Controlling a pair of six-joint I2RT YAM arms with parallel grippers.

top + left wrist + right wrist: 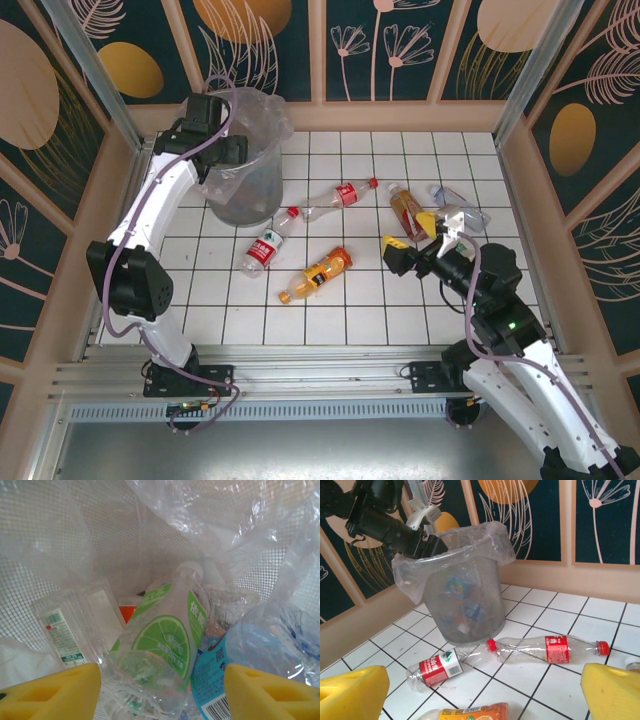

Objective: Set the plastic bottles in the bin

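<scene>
My right pincer point(410, 236) stands wide open and empty. The orange bottle point(318, 272) lies slantwise on the desk point(350, 310), near its middle. My left pincer point(162, 680) hangs parted, empty, over the bin point(245, 190).

Top: high, looking down on table point(340, 310). Left wrist: close, inside bin point(45, 575). Right wrist: low, facing same bin.

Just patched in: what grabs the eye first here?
The grey bin at far left, its clear bag part-filled, the left gripper open above a lime-label bottle inside. Mid-table, loose bottles lie scattered on white tiles, an orange bottle nearest the arms, with the right gripper open beside them.
</scene>
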